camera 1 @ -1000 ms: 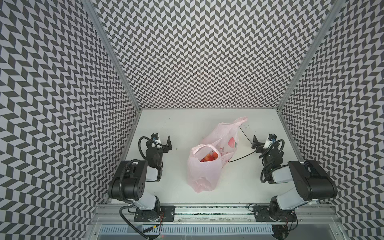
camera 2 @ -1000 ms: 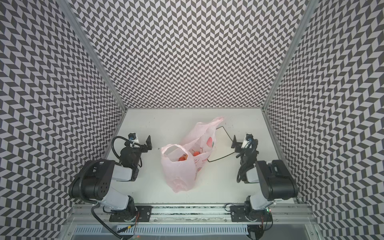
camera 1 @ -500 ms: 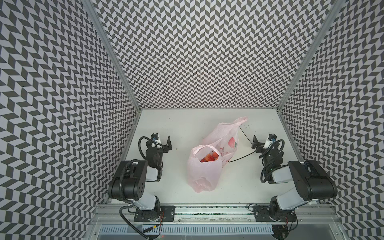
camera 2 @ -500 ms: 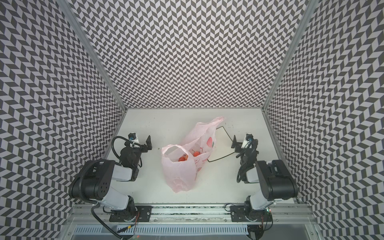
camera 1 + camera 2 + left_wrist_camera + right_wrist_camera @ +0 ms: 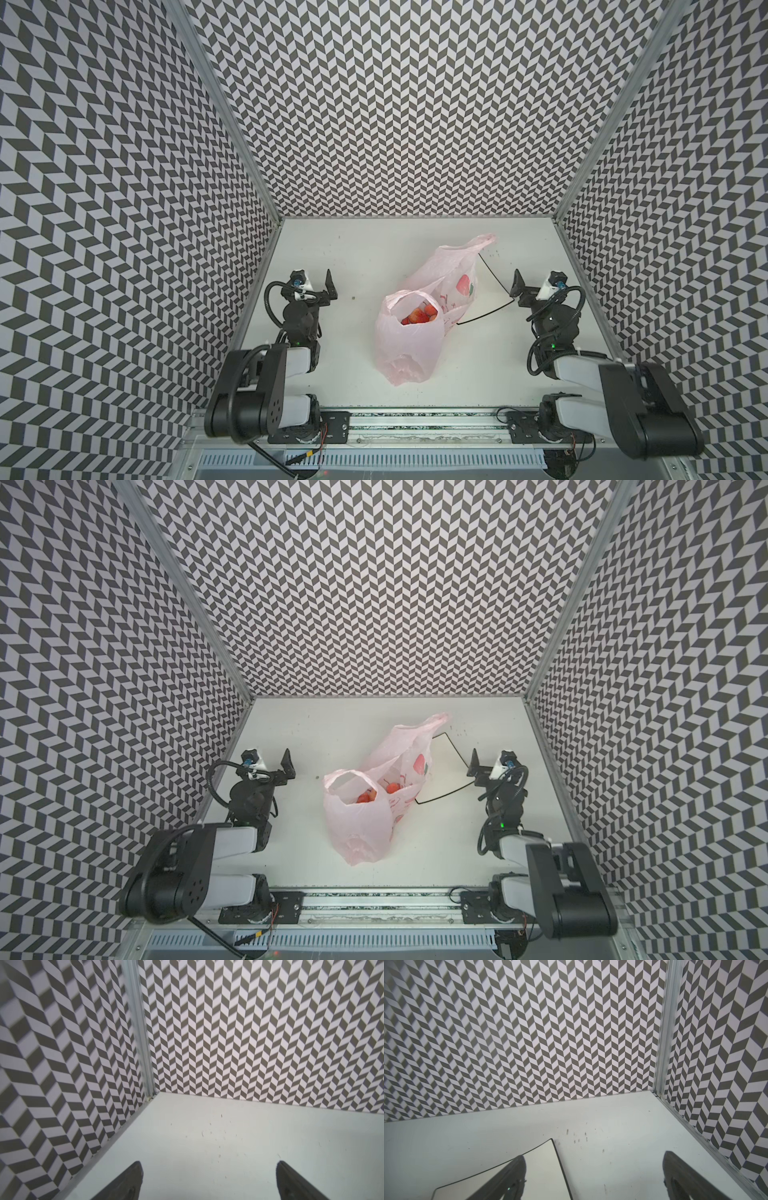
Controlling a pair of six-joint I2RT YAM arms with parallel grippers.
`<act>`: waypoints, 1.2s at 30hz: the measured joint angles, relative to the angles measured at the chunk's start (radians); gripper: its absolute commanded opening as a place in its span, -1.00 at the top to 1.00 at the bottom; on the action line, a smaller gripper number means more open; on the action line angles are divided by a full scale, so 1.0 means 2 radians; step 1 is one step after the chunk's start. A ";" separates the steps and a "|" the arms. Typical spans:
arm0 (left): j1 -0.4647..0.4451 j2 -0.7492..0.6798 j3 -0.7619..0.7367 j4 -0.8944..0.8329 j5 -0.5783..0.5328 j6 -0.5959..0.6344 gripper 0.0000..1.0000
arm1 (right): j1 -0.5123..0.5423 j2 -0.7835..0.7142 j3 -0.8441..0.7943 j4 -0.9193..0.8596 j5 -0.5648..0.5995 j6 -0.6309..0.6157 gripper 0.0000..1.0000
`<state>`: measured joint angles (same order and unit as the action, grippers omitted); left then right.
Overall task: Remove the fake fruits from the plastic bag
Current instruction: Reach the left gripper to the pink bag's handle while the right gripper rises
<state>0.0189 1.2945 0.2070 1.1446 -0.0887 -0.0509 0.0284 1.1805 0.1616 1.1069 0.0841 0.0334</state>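
Note:
The pale-pink plastic bag [image 5: 409, 345] [image 5: 361, 825] stands crumpled in the middle of the white table, its mouth open upward. Red and orange fake fruits [image 5: 419, 316] [image 5: 368, 796] show inside it. Neither wrist view shows the bag or the fruits. My left gripper [image 5: 312, 286] [image 5: 268, 766] [image 5: 208, 1169] rests open to the left of the bag, well apart from it, with only bare table between its fingers [image 5: 131, 1184]. On the bag's right my right gripper [image 5: 536, 286] [image 5: 490, 766] [image 5: 593, 1165] is open too and holds nothing.
A square white plate [image 5: 486, 299] [image 5: 449, 771] [image 5: 546, 1167] with a thin black rim lies flat between the bag and the right gripper, partly under the bag. Chevron-patterned walls close in the table on three sides. A metal rail runs along the front edge.

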 measured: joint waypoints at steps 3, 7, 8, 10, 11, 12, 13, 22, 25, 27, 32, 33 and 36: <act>0.002 -0.063 0.009 -0.047 -0.002 -0.012 -1.00 | 0.000 -0.087 0.006 -0.068 -0.005 0.009 -1.00; 0.004 -0.125 0.050 -0.134 -0.008 -0.047 -1.00 | 0.000 -0.182 0.041 -0.189 0.010 0.043 -1.00; 0.004 -0.137 0.066 -0.160 -0.012 -0.064 -1.00 | -0.001 -0.201 0.053 -0.218 0.010 0.054 -1.00; 0.005 -0.154 0.097 -0.200 -0.011 -0.091 -1.00 | -0.001 -0.230 0.076 -0.265 0.000 0.072 -1.00; 0.005 -0.160 0.114 -0.221 -0.010 -0.104 -1.00 | -0.001 -0.241 0.085 -0.283 -0.010 0.083 -1.00; 0.005 -0.166 0.130 -0.237 -0.006 -0.114 -1.00 | -0.002 -0.249 0.094 -0.300 -0.020 0.091 -0.99; 0.005 -0.173 0.150 -0.255 0.002 -0.123 -1.00 | -0.002 -0.255 0.103 -0.319 -0.036 0.101 -0.98; -0.001 -0.197 0.288 -0.315 0.226 -0.089 -1.00 | -0.002 -0.260 0.181 -0.445 -0.136 0.147 -1.00; -0.014 -0.188 0.351 -0.342 0.336 -0.054 -1.00 | -0.002 -0.261 0.194 -0.467 -0.133 0.145 -1.00; -0.024 -0.183 0.388 -0.363 0.400 -0.036 -1.00 | -0.002 -0.265 0.194 -0.480 -0.123 0.145 -1.00; -0.058 -0.165 0.466 -0.426 0.530 -0.003 -0.97 | -0.002 -0.274 0.191 -0.489 -0.094 0.146 -1.00; -0.068 -0.158 0.479 -0.442 0.550 0.003 -0.96 | -0.002 -0.274 0.191 -0.489 -0.091 0.148 -1.00; -0.110 -0.134 0.517 -0.508 0.595 0.026 -0.94 | -0.002 -0.272 0.191 -0.489 -0.084 0.153 -1.00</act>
<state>-0.2020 1.0256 1.2400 0.1280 1.1019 0.0006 0.0250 0.6365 0.5426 0.1284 -0.0834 0.3393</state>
